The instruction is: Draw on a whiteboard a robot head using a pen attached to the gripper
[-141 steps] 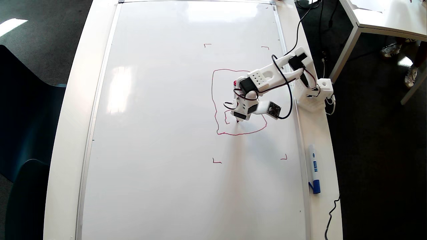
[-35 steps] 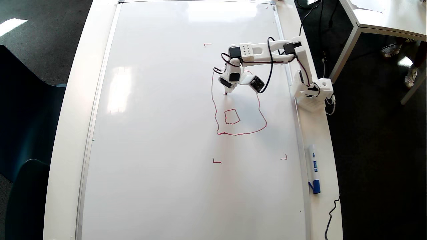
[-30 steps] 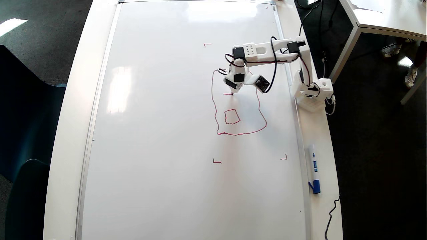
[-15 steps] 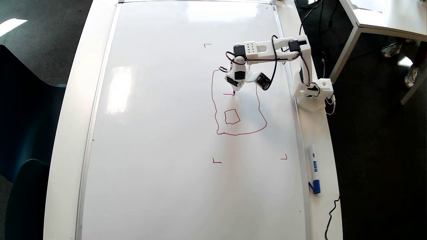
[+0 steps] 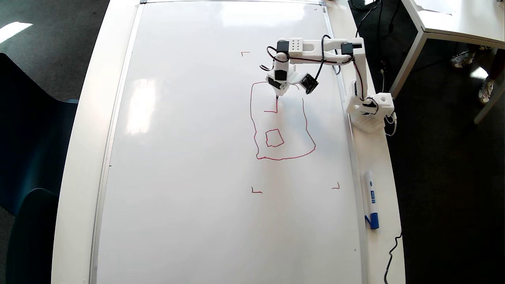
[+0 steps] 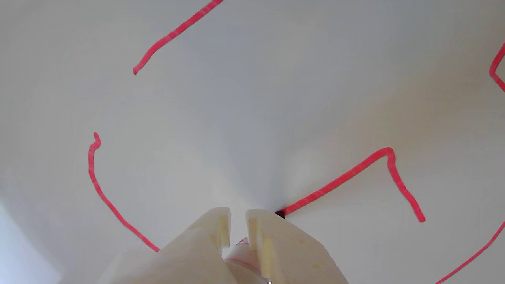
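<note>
Looking down from overhead, you see the gripper (image 5: 277, 91) poised near the upper edge of the head (image 5: 282, 120), a wobbly red outline on the board (image 5: 189, 157). Its fingers (image 6: 272, 240) stand nearly together with only a narrow slit between them, clamped on the pen (image 6: 241, 252), whose white body with a red band shows just behind the fingertips in the wrist view. The tip (image 6: 279, 214) touches the board right beside the fingertips, at the end of a fresh red stroke that runs away from them and bends at a corner. Overhead, that stroke is an L shape (image 5: 273, 106) just below the gripper, inside the outline. One small closed square (image 5: 274, 138) sits farther below the fingers, also inside. The outline's top side is partly hidden by the arm. A blue-capped marker (image 5: 371, 199) lies on the table, well apart from the fingers, beside the board's right frame.
</note>
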